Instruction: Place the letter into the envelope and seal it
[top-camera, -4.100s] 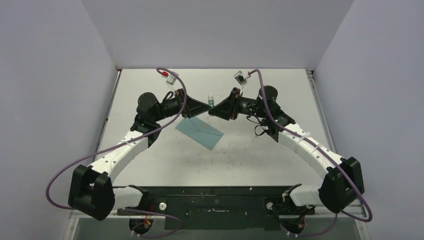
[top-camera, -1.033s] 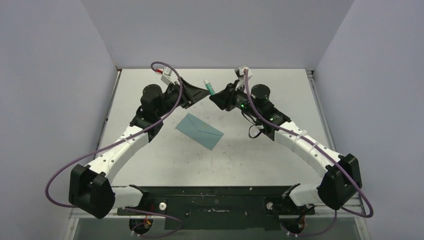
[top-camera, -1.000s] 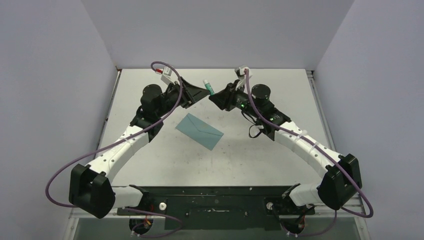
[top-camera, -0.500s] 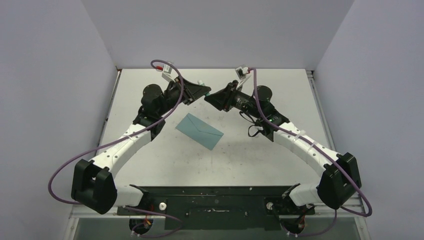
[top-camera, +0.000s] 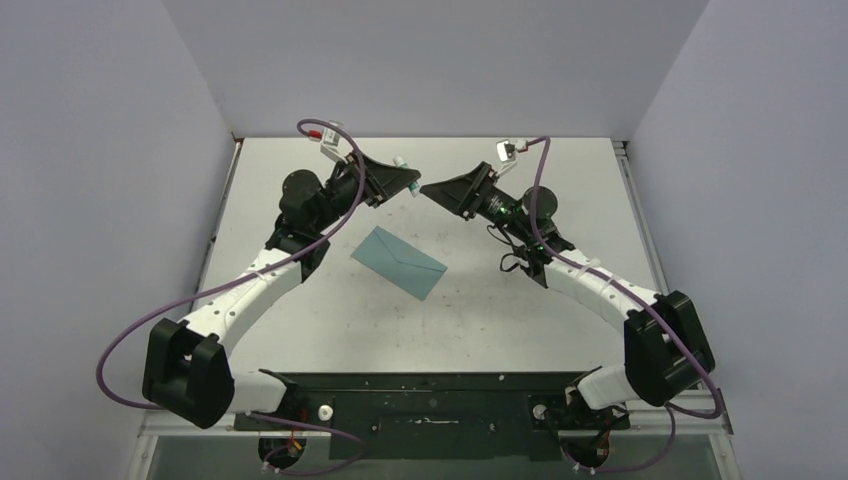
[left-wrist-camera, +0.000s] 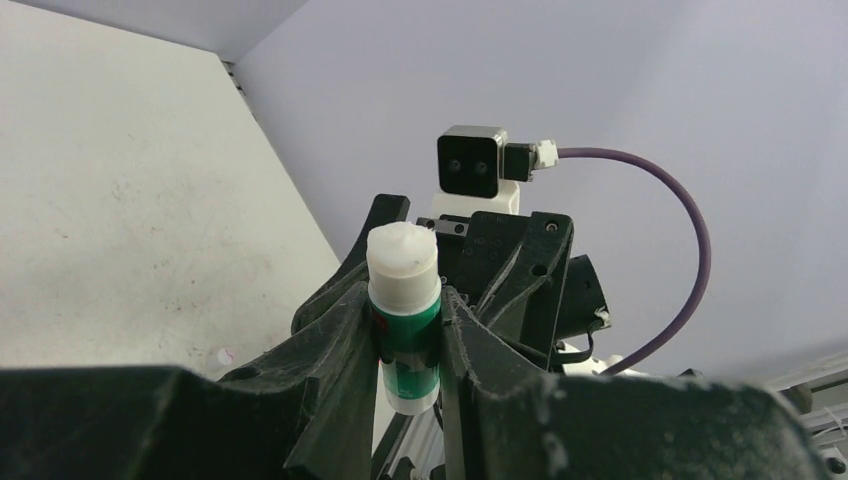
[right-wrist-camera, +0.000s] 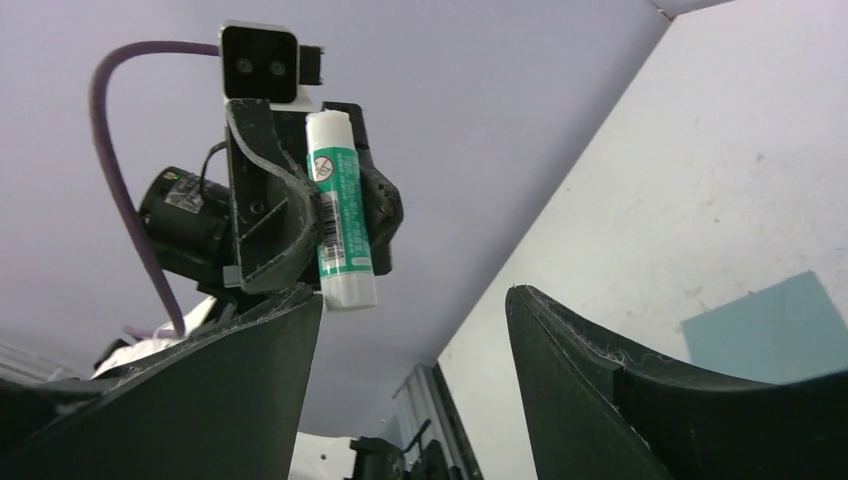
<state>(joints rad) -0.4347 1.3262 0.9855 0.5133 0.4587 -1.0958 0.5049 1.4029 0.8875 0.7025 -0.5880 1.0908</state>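
The teal envelope (top-camera: 399, 261) lies flat on the table, flap closed, below both grippers; a corner of it shows in the right wrist view (right-wrist-camera: 770, 330). The tan letter is not in view. My left gripper (top-camera: 408, 180) is raised above the table and shut on a white glue stick with a green label (left-wrist-camera: 404, 310), which also shows in the right wrist view (right-wrist-camera: 338, 210). My right gripper (top-camera: 427, 189) is open and empty, facing the left gripper with its tips a short way from the stick.
The grey table (top-camera: 560, 170) has a raised rail along its right edge (top-camera: 625, 160) and purple-grey walls on three sides. Purple cables loop over both wrists. The black base bar (top-camera: 430, 395) runs along the near edge.
The glue stick has passed from the right gripper into the left gripper. The right gripper has opened and drawn back a little to the right. Both arms moved a little toward the far wall.
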